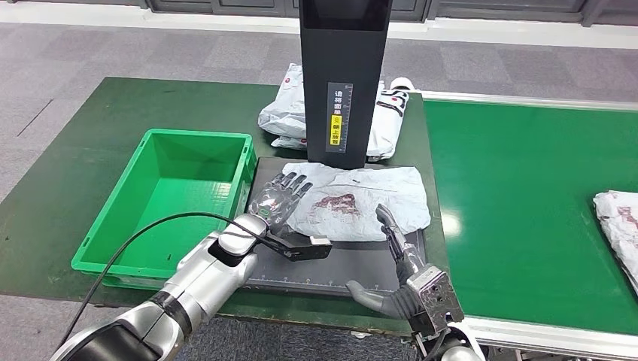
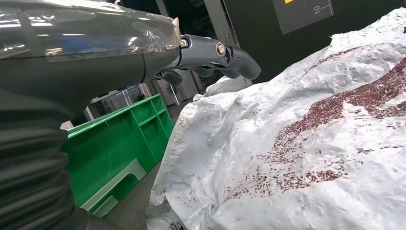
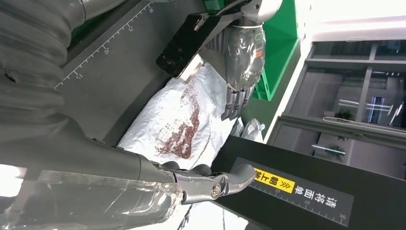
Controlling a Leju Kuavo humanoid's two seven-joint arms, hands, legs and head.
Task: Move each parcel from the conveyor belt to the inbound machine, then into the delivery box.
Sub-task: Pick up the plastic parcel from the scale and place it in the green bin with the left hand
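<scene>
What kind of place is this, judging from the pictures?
Probably a parcel sorting station set up in an office-like hall. A crinkled silver plastic mailer bag lies on the flat black scanning platform under a tall black column, with a green conveyor belt and an open green plastic crate on either side.

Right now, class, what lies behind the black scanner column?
Behind the black scanner column lie white parcels on the green table, showing on both sides. The column covers their middles, so their number is unclear.

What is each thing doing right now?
Parcel: lying crumpled on the machine's black plate.
Green box: empty.
Left hand: open, at the parcel's edge.
Right hand: open, beside the parcel.
Belt parcel: waiting on the belt.
</scene>
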